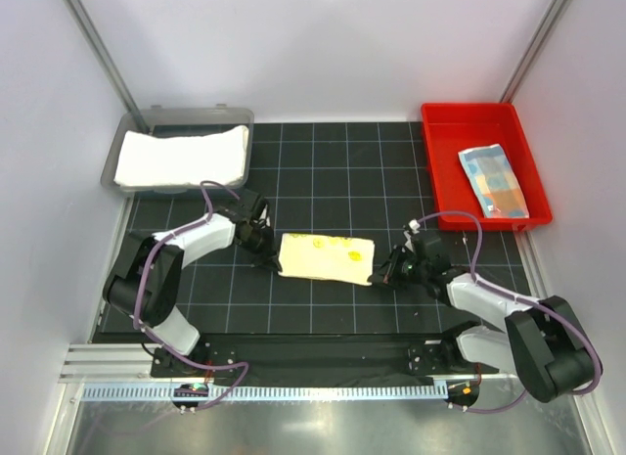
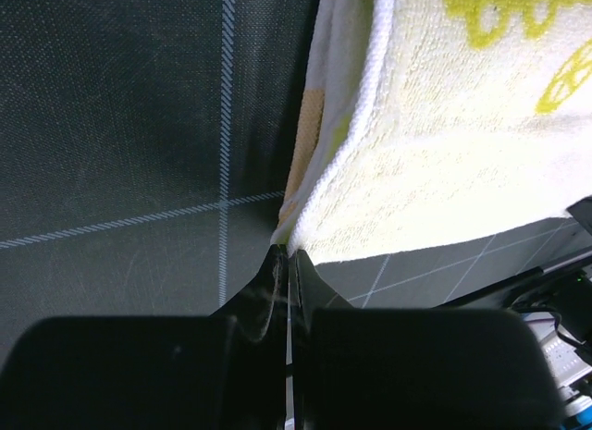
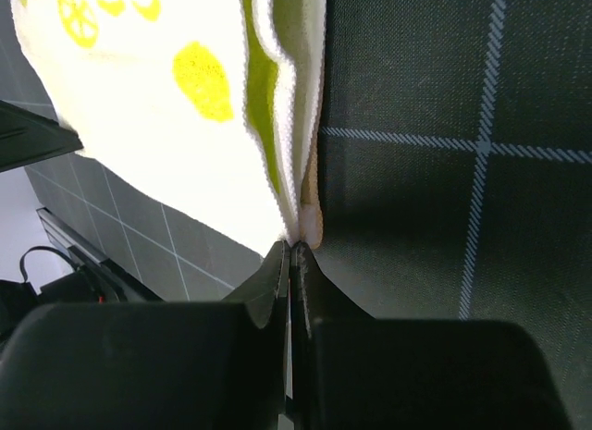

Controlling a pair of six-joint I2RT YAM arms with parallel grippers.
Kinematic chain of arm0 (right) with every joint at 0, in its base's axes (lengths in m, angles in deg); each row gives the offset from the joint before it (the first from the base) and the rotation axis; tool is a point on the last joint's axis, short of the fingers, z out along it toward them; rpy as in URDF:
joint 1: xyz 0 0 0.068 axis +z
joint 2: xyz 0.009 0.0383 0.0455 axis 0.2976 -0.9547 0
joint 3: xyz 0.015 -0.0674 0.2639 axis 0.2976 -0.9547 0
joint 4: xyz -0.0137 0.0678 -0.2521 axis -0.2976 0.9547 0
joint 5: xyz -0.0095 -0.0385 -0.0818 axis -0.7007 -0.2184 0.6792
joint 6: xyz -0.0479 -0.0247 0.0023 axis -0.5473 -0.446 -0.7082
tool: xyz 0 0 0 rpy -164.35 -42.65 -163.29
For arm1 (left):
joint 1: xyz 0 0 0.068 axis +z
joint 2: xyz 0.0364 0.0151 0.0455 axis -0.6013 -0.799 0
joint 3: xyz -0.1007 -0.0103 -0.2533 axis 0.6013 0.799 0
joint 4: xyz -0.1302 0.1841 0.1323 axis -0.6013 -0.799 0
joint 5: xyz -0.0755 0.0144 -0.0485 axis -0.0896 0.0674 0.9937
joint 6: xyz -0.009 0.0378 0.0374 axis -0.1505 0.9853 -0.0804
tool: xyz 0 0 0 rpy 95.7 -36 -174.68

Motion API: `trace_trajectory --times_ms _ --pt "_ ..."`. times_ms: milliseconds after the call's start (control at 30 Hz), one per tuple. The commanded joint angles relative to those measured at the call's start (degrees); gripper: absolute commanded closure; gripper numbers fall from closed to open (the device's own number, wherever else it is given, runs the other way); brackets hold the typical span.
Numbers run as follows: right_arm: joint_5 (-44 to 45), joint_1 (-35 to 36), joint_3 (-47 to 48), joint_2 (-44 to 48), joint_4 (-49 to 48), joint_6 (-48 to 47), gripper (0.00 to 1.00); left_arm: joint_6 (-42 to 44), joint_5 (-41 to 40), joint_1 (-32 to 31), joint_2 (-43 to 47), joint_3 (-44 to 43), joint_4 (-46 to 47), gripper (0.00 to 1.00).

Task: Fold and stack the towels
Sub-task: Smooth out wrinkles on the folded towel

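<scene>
Jaws on both sides are pinched shut on only the lower corner tips of the yellow towel [image 1: 326, 257], mid-frame on the desk [image 1: 323, 181], so lifting could slip one free, skewing the fold.

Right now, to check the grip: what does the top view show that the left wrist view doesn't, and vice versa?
Top only: the white towel in the grey bin, the blue patched towel in the red tray. Left wrist only: the left fingers shut on a corner of the yellow towel. Both: the yellow towel on the black grid mat.
</scene>
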Motion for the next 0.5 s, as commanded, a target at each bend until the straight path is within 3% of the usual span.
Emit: trace_trajectory --times_ms 0,467 --pt "2.79 -0.21 2.23 2.70 3.11 -2.98 0.99 2.10 -2.59 -0.19 0.88 -1.40 -1.83 1.00" --pt "4.38 -0.91 2.32 3.50 5.31 -5.97 0.99 2.28 0.13 -0.19 2.02 2.03 1.06 1.00"
